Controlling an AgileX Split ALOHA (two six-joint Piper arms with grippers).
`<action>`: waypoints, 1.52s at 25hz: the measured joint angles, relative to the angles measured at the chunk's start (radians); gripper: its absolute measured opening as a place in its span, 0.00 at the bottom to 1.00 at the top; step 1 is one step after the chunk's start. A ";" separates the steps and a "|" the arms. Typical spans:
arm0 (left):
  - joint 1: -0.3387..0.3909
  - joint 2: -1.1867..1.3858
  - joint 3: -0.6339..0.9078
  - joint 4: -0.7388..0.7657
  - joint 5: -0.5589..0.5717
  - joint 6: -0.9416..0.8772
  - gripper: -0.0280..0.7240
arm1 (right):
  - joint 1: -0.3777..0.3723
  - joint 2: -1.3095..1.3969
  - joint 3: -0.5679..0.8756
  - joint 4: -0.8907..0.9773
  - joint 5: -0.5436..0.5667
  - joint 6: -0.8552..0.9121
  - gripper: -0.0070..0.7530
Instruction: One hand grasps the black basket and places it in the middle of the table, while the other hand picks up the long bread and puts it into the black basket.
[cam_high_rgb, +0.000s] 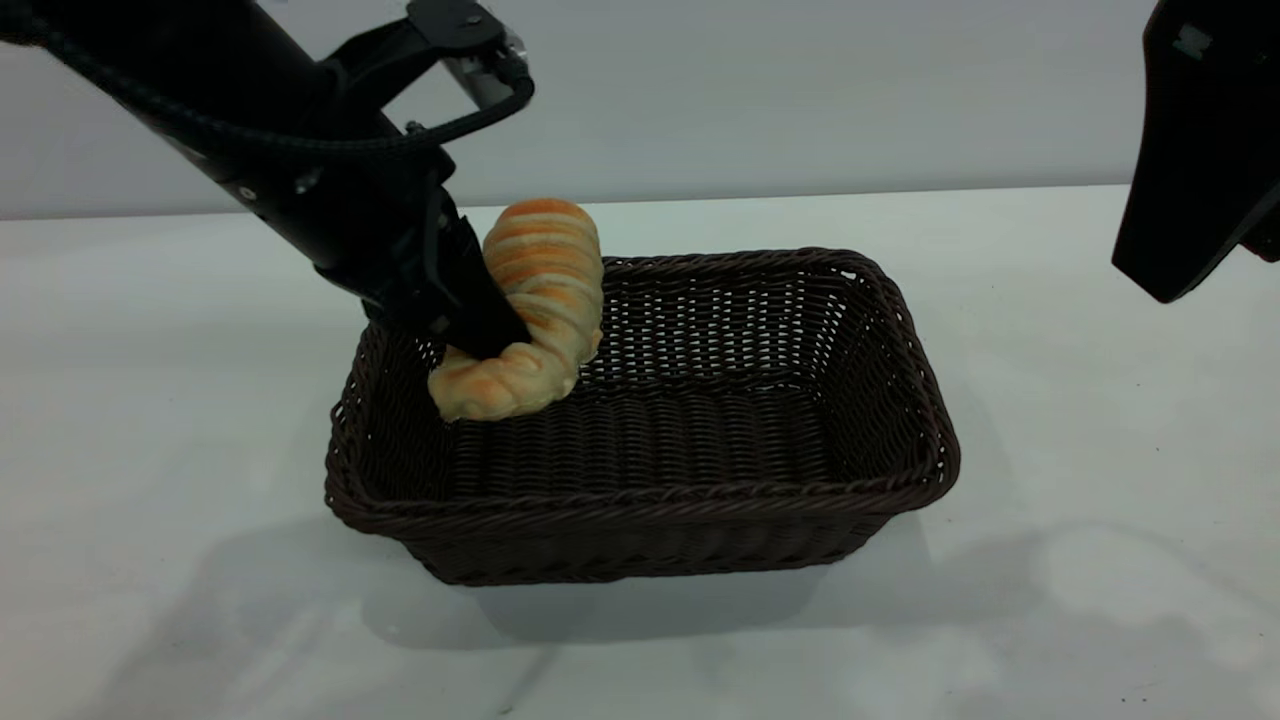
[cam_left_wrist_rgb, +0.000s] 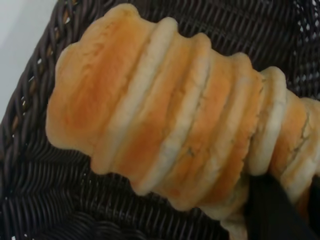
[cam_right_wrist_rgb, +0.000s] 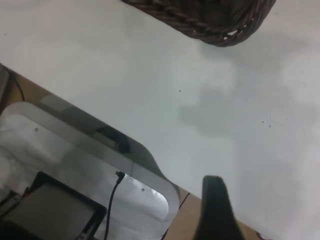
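The black basket stands on the table near its middle. My left gripper reaches down over the basket's left end and is shut on the long bread. The bread is tilted: its lower end is well above the basket floor by the left wall, and its upper end rises above the back rim. In the left wrist view the bread fills the picture over the wicker, with one dark finger against it. My right gripper hangs raised at the far right, away from the basket.
The right wrist view shows a corner of the basket, bare table, the table's edge, and a grey metal mount with cables below it. Open tabletop lies around the basket on all sides.
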 joint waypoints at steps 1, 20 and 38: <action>0.000 0.001 0.000 -0.004 -0.007 0.000 0.27 | 0.000 0.000 0.000 0.000 0.000 0.000 0.73; 0.083 -0.329 0.000 0.147 -0.065 -0.485 0.91 | 0.000 -0.063 0.001 -0.193 0.036 0.076 0.73; 0.185 -0.890 0.009 0.653 0.489 -0.951 0.82 | 0.000 -0.583 0.002 -0.264 0.212 0.105 0.73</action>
